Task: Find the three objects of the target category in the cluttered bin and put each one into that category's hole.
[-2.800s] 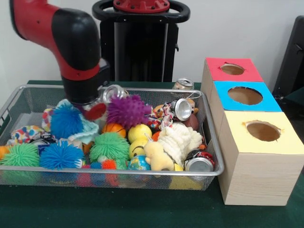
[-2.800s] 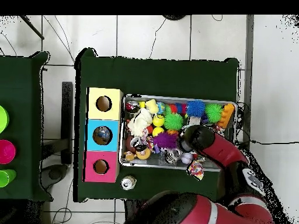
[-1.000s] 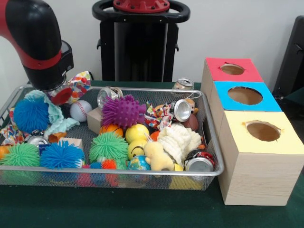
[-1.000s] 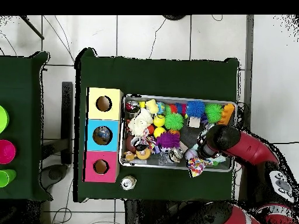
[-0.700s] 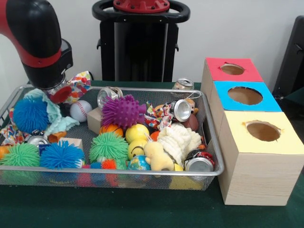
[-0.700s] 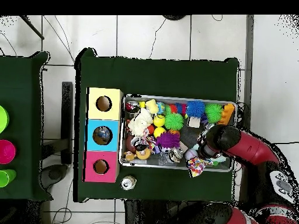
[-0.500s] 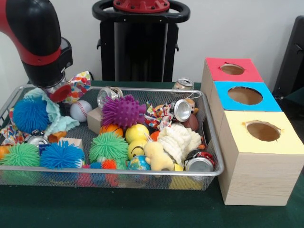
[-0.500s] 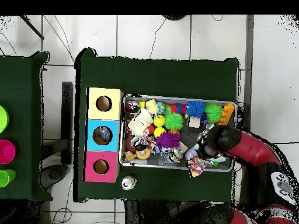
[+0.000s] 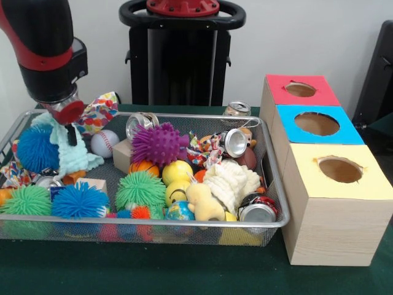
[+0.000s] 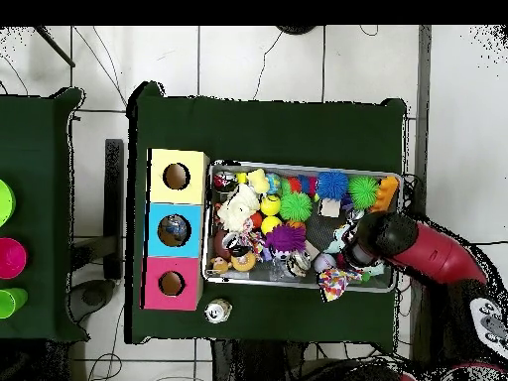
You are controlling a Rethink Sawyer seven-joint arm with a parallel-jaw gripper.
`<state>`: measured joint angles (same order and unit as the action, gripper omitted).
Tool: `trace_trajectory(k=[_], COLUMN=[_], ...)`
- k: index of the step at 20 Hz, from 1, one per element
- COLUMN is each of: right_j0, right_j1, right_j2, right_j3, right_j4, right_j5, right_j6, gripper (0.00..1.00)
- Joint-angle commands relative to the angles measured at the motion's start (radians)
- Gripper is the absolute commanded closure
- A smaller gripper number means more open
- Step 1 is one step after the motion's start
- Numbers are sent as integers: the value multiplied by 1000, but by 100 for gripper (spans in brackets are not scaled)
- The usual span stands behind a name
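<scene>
Gripper (image 9: 69,132) at nine o'clock of the bin (image 9: 184,117), jaws apparently pinching a mint-green cloth (image 9: 72,153) that hangs from them, lifted clear so the clutter beneath shows; three holed boxes (image 9: 325,178) stand at three o'clock

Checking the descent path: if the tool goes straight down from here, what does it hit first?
Probably the pale mint fuzzy cloth draped directly under the tool, beside the blue spiky ball; depth is uncertain.
</scene>
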<state>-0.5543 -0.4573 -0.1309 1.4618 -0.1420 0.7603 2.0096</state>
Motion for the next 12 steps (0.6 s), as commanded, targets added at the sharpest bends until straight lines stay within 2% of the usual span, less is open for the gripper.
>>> trace_trajectory(k=[1, 4, 8, 12], right_j0=[-19, -29, -40, -29], right_j1=[-21, -18, 22, 61], right_j2=[98, 118, 144, 147], right_j3=[-29, -34, -57, -117], right_j4=[43, 59, 63, 64], right_j5=[51, 18, -81, -60], right_j6=[19, 23, 27, 40], gripper=[0, 0, 0, 0])
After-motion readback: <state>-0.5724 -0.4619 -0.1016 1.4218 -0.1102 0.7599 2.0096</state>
